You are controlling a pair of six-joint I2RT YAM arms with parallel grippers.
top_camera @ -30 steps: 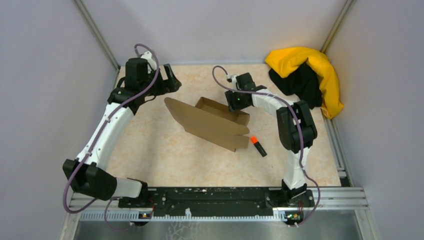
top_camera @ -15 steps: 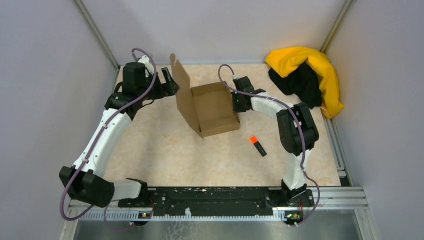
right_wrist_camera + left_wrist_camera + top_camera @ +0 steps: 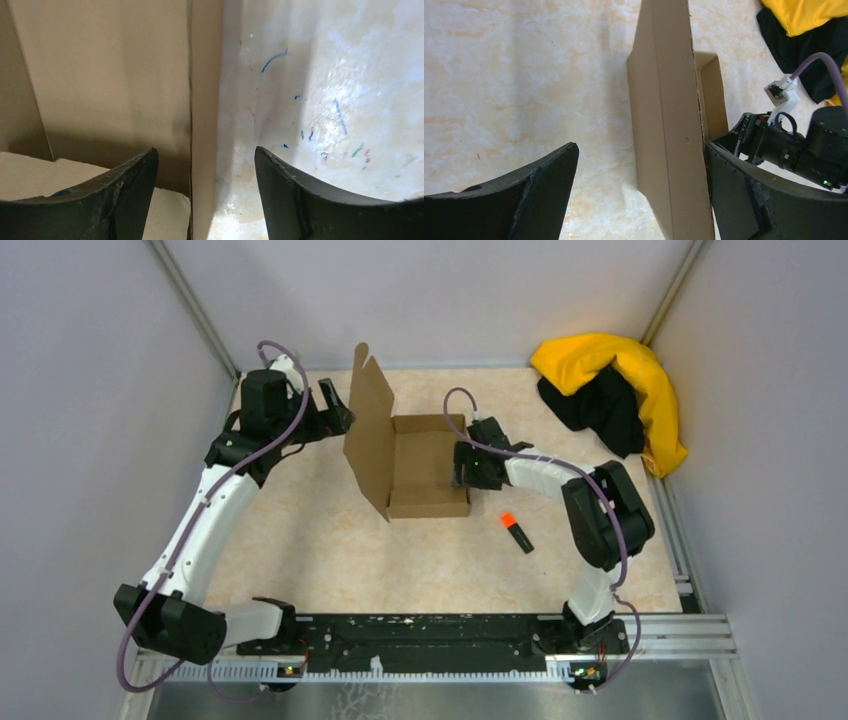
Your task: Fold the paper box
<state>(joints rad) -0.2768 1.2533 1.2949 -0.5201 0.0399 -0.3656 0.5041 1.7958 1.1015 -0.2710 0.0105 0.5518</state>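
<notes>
Top external: brown cardboard box (image 3: pixel 428 465), lid (image 3: pixel 368 435) upright — closing step. Left gripper (image 3: pixel 640 148) wide open, lid just ahead; right gripper (image 3: pixel 205 151) open astride wall (image 3: pixel 202 100); both empty. Next — push lid over.

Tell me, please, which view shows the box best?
Top external: the whole box shows, open, its lid raised. Left wrist sees mostly the lid; right wrist only a close-up of one wall.

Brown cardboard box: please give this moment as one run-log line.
brown cardboard box: tray open, lid standing | left gripper: open, beside lid | right gripper: open, straddling right wall
</notes>
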